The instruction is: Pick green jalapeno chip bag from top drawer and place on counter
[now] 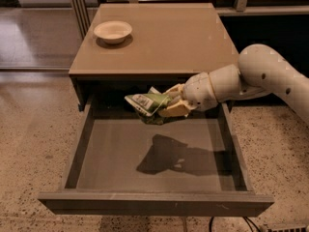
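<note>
The green jalapeno chip bag (pixel 147 105) is crinkled, with a white label panel, and hangs in the air above the back of the open top drawer (pixel 154 163). My gripper (pixel 169 105) is shut on the bag's right end and holds it just below the counter's front edge. The white arm reaches in from the right. The tan counter (pixel 174 37) lies behind and above the bag. The bag's shadow falls on the drawer floor.
A white bowl (pixel 112 31) sits on the counter's back left. The drawer's front panel (pixel 154 204) sticks out toward the camera over a speckled floor. Dark cabinets and metal legs stand behind the counter.
</note>
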Controlling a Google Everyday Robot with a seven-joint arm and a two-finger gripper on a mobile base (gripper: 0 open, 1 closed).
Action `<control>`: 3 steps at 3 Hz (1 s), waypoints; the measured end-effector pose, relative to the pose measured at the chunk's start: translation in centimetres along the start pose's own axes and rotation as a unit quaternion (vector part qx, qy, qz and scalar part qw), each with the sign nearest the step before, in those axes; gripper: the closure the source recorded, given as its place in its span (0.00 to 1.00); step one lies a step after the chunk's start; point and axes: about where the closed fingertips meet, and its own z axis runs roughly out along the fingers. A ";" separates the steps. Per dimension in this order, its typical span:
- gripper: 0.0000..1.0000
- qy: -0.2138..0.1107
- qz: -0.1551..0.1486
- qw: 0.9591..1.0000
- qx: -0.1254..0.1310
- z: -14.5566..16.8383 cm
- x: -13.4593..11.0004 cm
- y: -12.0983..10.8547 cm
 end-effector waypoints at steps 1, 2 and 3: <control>1.00 -0.044 -0.026 0.999 0.015 -5.4 -3.7 -1.5; 1.00 -0.056 -0.050 0.997 0.015 -8.5 -7.1 -3.6; 1.00 -0.060 -0.069 0.996 -0.004 -8.7 -9.2 -6.7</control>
